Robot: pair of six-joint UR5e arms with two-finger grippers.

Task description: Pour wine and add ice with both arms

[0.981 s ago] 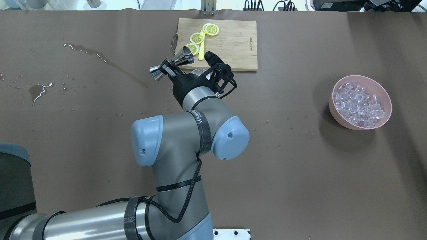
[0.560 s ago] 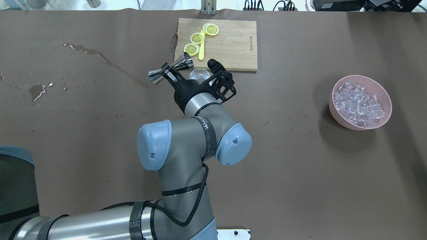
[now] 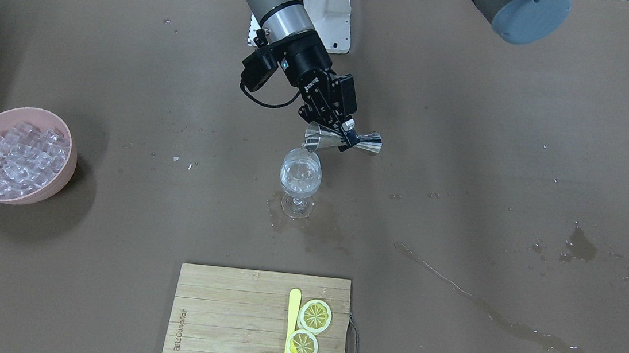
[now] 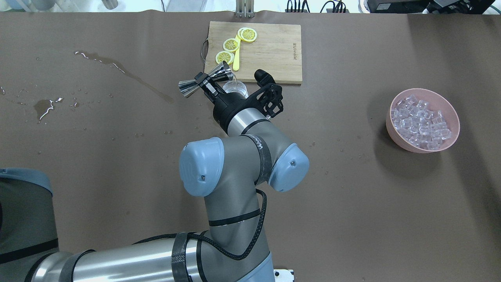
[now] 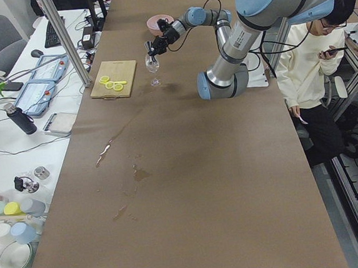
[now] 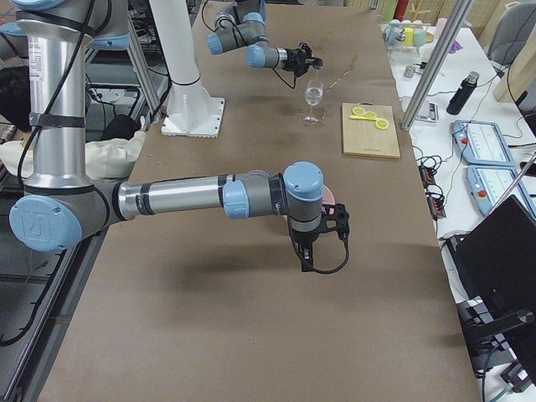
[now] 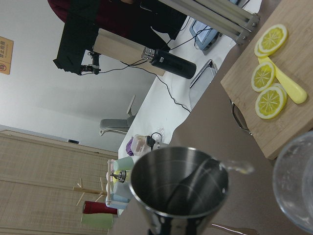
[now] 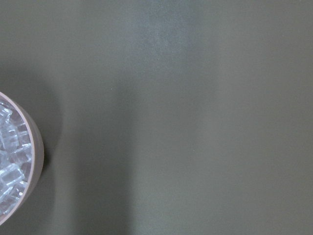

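Observation:
My left gripper is shut on the waist of a steel jigger. The jigger lies tipped on its side, its mouth over the rim of a stemmed glass. A thin stream of clear wine leaves the jigger's lip, and some stands in the glass bowl. Ice fills a pink bowl at the table's right. My right gripper hangs by that bowl and shows only in the exterior right view, so I cannot tell whether its jaws are open.
A wooden board with lemon slices and a yellow stick lies just beyond the glass. Spilled liquid streaks the table on the left and pools around the glass foot. A seated person is beside the robot.
The left arm has shifted slightly right, keeping the jigger's mouth by the glass rim. The glass shows more, and liquid now runs from the jigger.

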